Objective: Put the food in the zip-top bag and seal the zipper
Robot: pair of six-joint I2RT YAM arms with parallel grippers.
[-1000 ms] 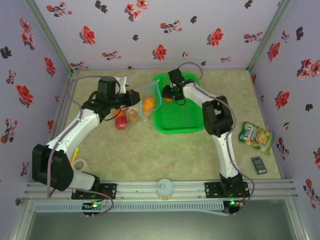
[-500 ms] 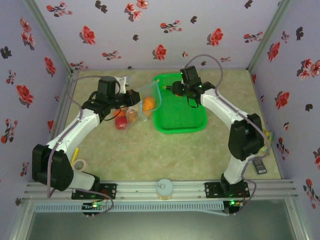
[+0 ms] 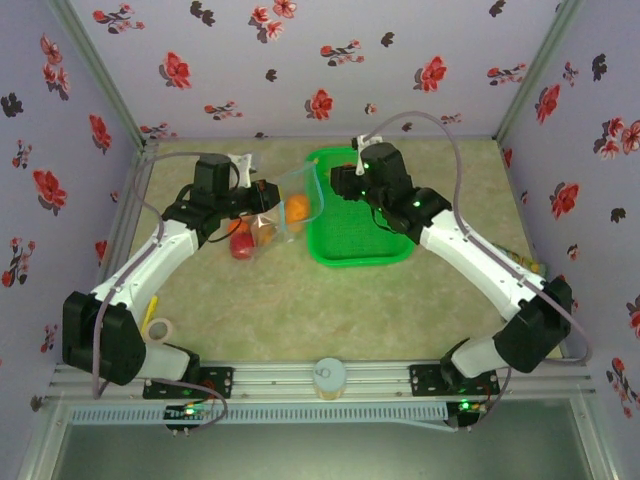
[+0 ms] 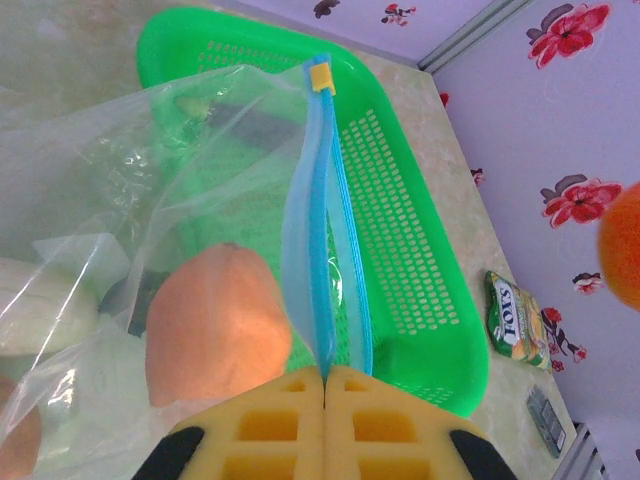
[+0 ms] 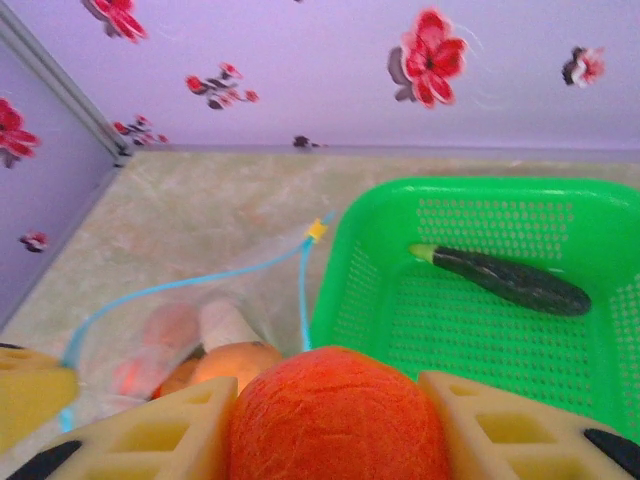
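A: Quick check pls, the left gripper (image 4: pixel 325 372)?
B: Clenched. Its two yellow fingers (image 4: pixel 290 387) meet on the zipper (image 4: pixel 322 200), at the near end of the blue strip, so it pinches the zip-top bag (image 4: pixel 150 170) by the mouth edge. The mouth stands open.
A: And the right gripper (image 5: pixel 333 395)?
B: It grasps an orange (image 5: pixel 335 425), w/ the jaws part-way apart around the fruit. It is above the far-left part of the green basket (image 3: pixel 362 252), close to the bag mouth.
A: What is inside the bag?
B: An orange-brown lump (image 4: pixel 212 325), a red tomato (image 3: pixel 241 246), a white piece (image 5: pixel 224 318). The bag lies on the table (image 3: pixel 300 300) just beside the basket's left rim; touching or not, I cannot tell.
A: And in the basket?
B: One dark green veg (image 5: pixel 500 280), lying flat. The snack packet (image 4: pixel 515 320) is on the table at the right, well apart.
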